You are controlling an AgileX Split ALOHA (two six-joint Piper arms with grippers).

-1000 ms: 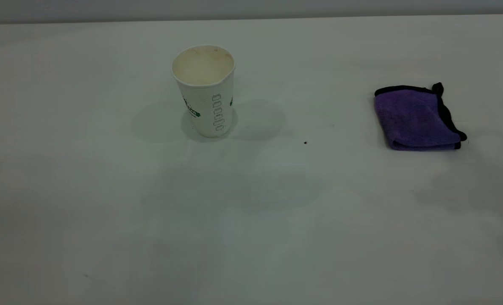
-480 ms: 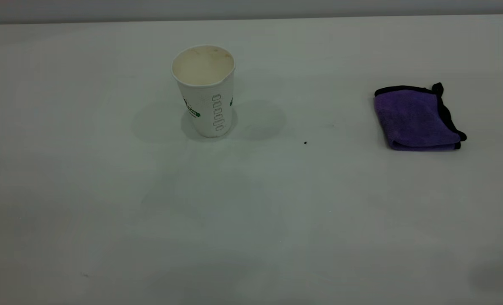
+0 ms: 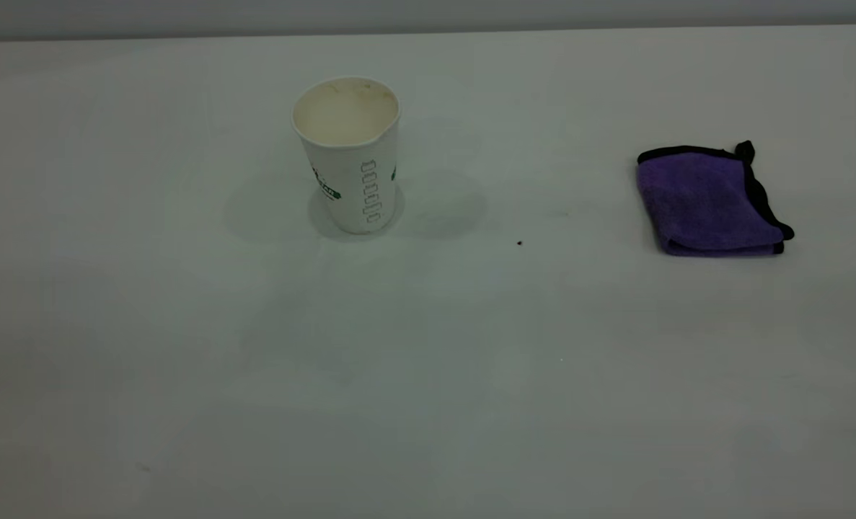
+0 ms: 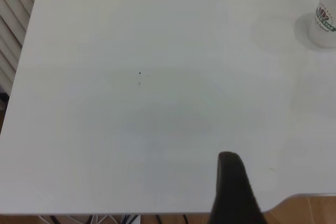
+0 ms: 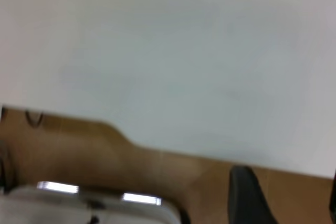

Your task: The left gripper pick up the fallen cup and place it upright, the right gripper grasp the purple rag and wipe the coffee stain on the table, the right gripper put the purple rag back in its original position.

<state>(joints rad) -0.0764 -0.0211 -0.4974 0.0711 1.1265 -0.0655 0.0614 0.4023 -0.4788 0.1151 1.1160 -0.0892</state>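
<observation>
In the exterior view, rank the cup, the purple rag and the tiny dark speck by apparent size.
1. purple rag and cup: similar, not ranked; the rag is wider, the cup taller.
2. tiny dark speck: by far the smallest.

The cup [image 3: 347, 155] stands upright on the table [image 3: 428, 375], left of centre and toward the far edge in the exterior view. The purple rag [image 3: 712, 200] lies flat on the table well to the right of the cup, far apart from it. A tiny speck [image 3: 519, 243] sits on the table between them, nearer the cup and slightly closer to the camera than both.
</observation>
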